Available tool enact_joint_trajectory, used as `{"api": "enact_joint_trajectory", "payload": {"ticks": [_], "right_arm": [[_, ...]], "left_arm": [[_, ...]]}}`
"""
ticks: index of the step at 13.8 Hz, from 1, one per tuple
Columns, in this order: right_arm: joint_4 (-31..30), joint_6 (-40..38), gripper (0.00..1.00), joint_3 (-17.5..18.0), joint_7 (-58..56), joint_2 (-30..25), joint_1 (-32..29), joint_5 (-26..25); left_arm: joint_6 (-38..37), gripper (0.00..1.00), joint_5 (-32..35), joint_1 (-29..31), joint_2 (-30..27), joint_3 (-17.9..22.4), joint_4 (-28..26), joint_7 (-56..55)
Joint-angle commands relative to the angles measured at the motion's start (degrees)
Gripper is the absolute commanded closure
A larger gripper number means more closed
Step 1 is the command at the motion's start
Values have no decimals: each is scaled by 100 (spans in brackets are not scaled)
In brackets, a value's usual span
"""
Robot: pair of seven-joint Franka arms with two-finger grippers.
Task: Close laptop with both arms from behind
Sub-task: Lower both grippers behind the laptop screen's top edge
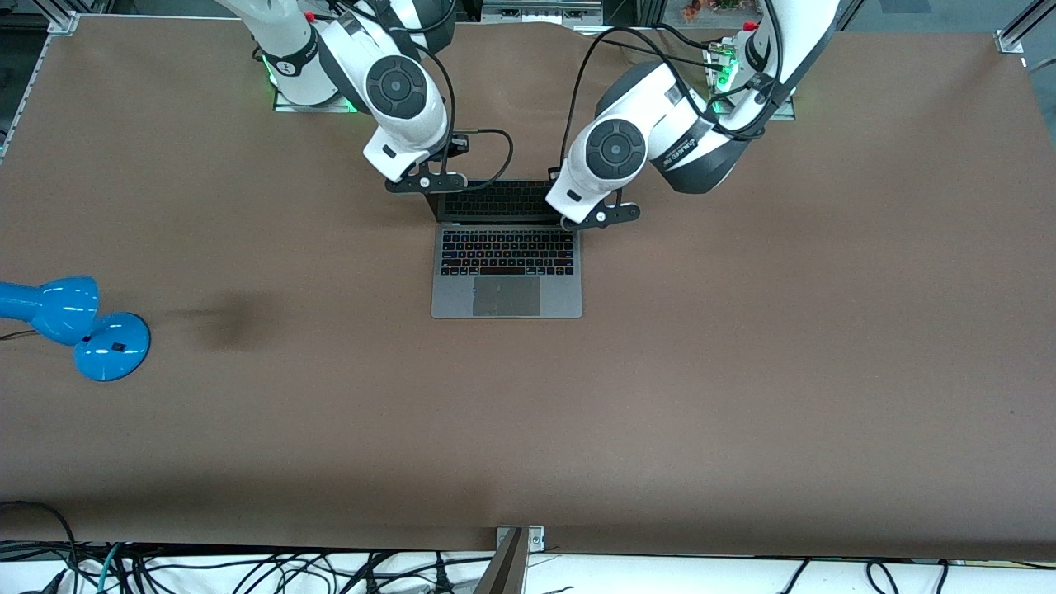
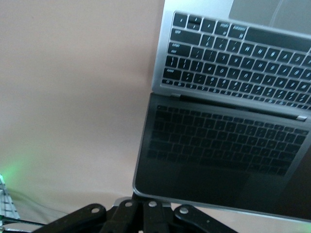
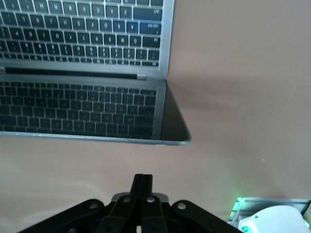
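Observation:
The silver-grey laptop (image 1: pixel 506 280) lies open in the middle of the brown table, and its black screen (image 1: pixel 495 200) leans toward the robots' bases. It also shows in the left wrist view (image 2: pixel 233 63) and in the right wrist view (image 3: pixel 82 43). My left gripper (image 1: pixel 596 217) is shut and empty. It sits at the lid's top corner toward the left arm's end, and that corner hides its fingertips (image 2: pixel 137 198). My right gripper (image 1: pixel 425 183) is shut and empty. It is by the lid's other top corner, and its fingertips (image 3: pixel 142 182) stand a little apart from the lid's edge.
A blue lamp (image 1: pixel 74 326) lies on the table toward the right arm's end, nearer to the front camera than the laptop. Loose cables (image 1: pixel 247 569) hang below the table's front edge. The right arm's green-lit base (image 3: pixel 272 218) shows in the right wrist view.

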Motion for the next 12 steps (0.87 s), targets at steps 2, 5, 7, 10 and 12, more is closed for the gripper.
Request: {"api": "enact_joint_trajectory", "payload": {"ticks": [2,5,7,10,12], "right_arm": [[261,274,100,-7,60,314,-46,-236],[340,582,100,-24,60,586,-82,-446],[507,600,100,-24,60,824,-143,-639],[753,600,100,-33,42,1026,-248,-772],[946,600,100,-33,42,1202,-293,-833]], "left_arm": [[-44,100,358,-30,347,-31,484,-244],[-53,100,446,-39,497,4,685,-305],[-53,100,464,-48,593,65,827,-306],[-35,100,603,-74,681,144,984,-306],[-35,100,824,-92,725,145,1020,-332]]}}
